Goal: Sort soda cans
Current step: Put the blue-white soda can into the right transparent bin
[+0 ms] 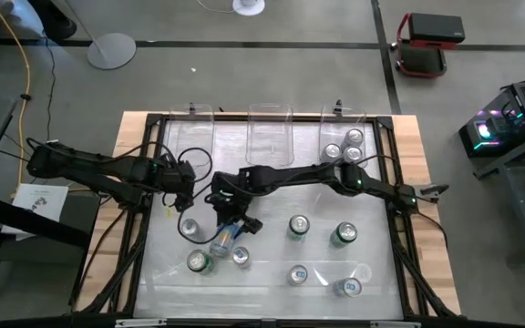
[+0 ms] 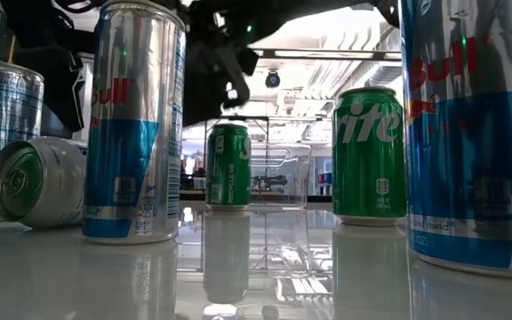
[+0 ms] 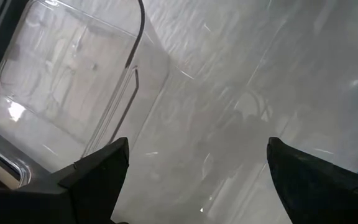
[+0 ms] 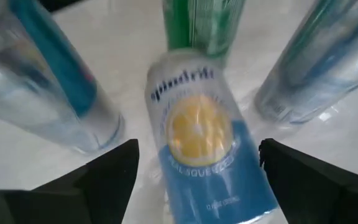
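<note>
High view: white tabletop [image 1: 272, 282] inside a black frame, three clear bins along the far edge. Left bin [image 1: 192, 128] and middle bin [image 1: 270, 132] hold nothing visible; right bin [image 1: 344, 137] has three silver-topped cans [image 1: 346, 148]. Loose cans on the table: one upright near the left [image 1: 190, 228], a green-rimmed one [image 1: 199, 262], a tipped can [image 1: 223, 241] lying on its side, a small upright one [image 1: 241, 256] just beside it, then a middle can [image 1: 298, 225], a green can [image 1: 344, 234], and two near the front edge [image 1: 298, 273] [image 1: 350, 287]. Right gripper [image 1: 235, 219] reaches across from the right, hanging over the tipped can, with upright cans crowding both sides. Left gripper [image 1: 179, 187] waits near the left bin, well apart from the cans.

Low view: two tall Red Bull cans [image 2: 136, 124] [image 2: 474, 133] up front, green Sprite can [image 2: 369, 156], a farther green can [image 2: 228, 166], and a silver can on its side [image 2: 38, 182] at left. Dark arm parts overhead; fingers not clear here.

Left wrist view: left fingers [image 3: 92, 177] spread wide, nothing between them; bare table and the clear bin's wall [image 3: 73, 81] ahead.

Right wrist view: right fingers [image 4: 107, 174] released and apart, the tipped can, a Spindrift with a lemon label [image 4: 204, 143], lying between them, not gripped. A blue and silver can [image 4: 48, 81], a green can [image 4: 201, 25] and a silver can [image 4: 316, 68] stand close round it.
</note>
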You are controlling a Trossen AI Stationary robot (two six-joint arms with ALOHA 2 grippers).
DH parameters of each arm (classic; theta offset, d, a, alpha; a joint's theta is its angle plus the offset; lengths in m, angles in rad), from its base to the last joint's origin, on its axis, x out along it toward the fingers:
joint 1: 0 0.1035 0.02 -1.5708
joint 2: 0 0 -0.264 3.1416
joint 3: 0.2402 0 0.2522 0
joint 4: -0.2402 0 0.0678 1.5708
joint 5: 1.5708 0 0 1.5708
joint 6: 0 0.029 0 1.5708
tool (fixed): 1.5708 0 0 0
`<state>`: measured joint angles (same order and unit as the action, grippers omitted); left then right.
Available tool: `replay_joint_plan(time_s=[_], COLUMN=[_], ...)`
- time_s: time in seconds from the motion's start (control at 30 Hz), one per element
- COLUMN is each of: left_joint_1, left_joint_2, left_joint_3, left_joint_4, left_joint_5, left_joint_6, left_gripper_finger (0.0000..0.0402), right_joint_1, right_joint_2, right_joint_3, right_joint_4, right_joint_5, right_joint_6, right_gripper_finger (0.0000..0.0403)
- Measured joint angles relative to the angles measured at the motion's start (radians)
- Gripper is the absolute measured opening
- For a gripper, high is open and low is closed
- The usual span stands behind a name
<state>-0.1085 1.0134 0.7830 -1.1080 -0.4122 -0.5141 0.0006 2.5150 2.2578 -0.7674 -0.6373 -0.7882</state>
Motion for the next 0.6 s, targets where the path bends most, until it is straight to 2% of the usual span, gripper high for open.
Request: replay_joint_plan(time_s=[0.47, 0.6], left_joint_1=[0.044, 0.046], left_joint_2=[0.0, 0.0], left_joint_3=[0.0, 0.0], left_joint_4=[0.002, 0.002], left_joint_5=[0.002, 0.001], left_joint_6=[-0.024, -0.024], left_gripper_finger=[0.0355, 0.0355], right_joint_1=[-0.007, -0.022], right_joint_2=[0.055, 0.061], right_joint_3=[-0.002, -0.002], right_joint_4=[0.052, 0.036], right_joint_5=[-0.013, -0.014], right_joint_6=[-0.085, -0.079], right_gripper_finger=[0.0325, 0.0312])
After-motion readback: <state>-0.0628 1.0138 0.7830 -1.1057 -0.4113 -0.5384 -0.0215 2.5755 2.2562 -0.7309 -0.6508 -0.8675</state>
